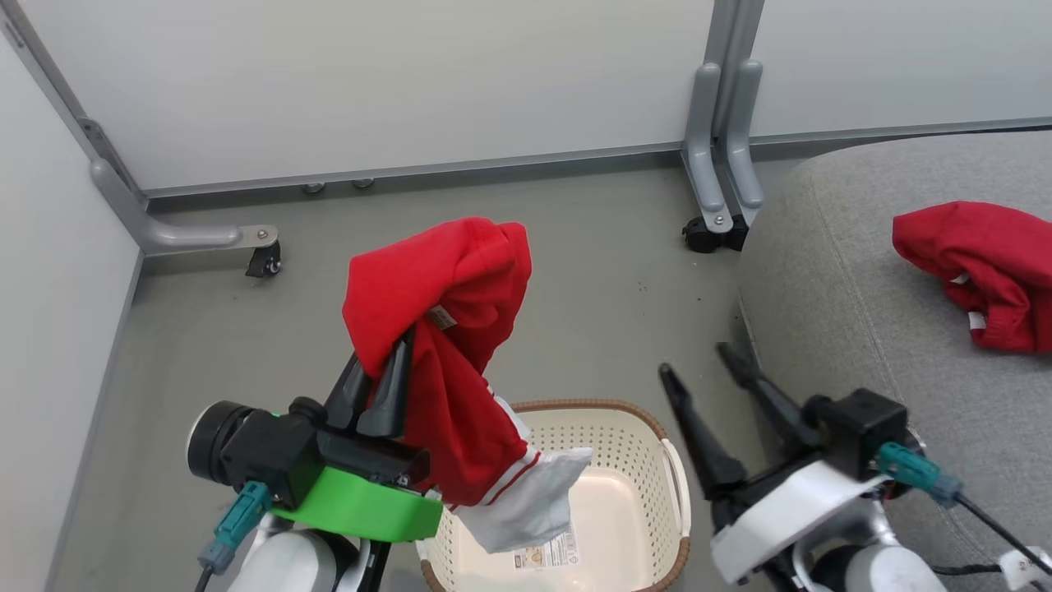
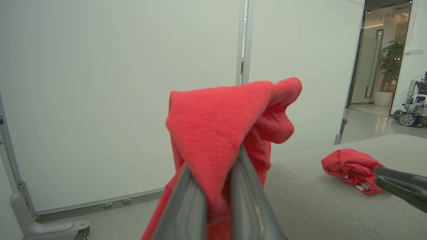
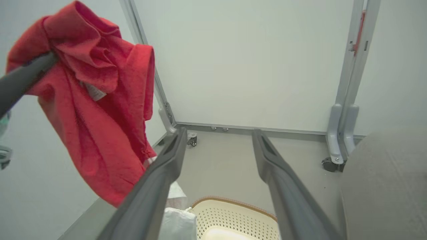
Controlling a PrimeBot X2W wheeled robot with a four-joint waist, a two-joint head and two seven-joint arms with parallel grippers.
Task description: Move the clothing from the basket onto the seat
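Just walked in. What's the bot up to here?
The left gripper is shut on a bright red fabric garment with a white panel, holding it up above the cream-white perforated plastic laundry basket. The right gripper is open and empty, between basket and seat. A second red garment lies on the large light grey upholstered seat.

Basket (image 1: pixel 626 444) left of seat (image 1: pixel 838 329); garment (image 1: pixel 982 271) on seat.

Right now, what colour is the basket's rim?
Brown, woven-look rim on the cream-white perforated basket. Clearest in the head view.
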